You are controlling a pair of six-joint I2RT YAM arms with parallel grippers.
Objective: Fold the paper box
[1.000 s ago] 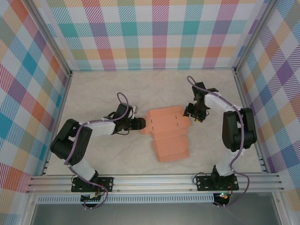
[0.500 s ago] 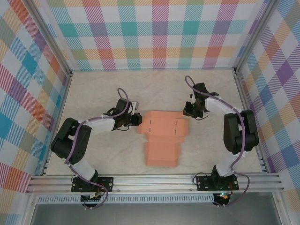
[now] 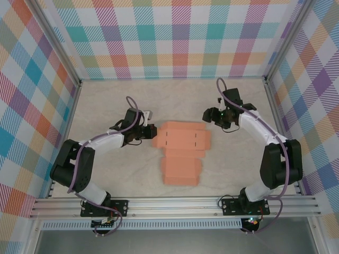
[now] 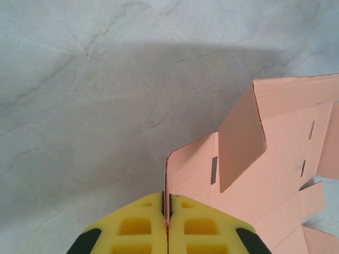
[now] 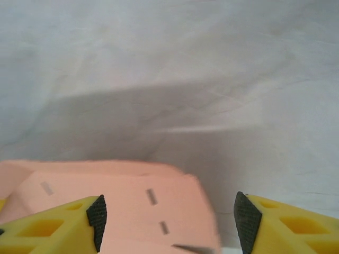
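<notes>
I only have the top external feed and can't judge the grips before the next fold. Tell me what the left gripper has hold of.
Observer: In the left wrist view the left gripper is shut, pinching a thin edge of the paper box.
Operator: Now report the right side.
Observer: In the right wrist view the right gripper is open, its jaws wide apart, and the box's slotted end shows between them.
Operator: Say whether the box lies flat by the left gripper.
Observer: Not quite. The left wrist view shows a flap just ahead of the pinch tilted up from the rest of the box.
</notes>
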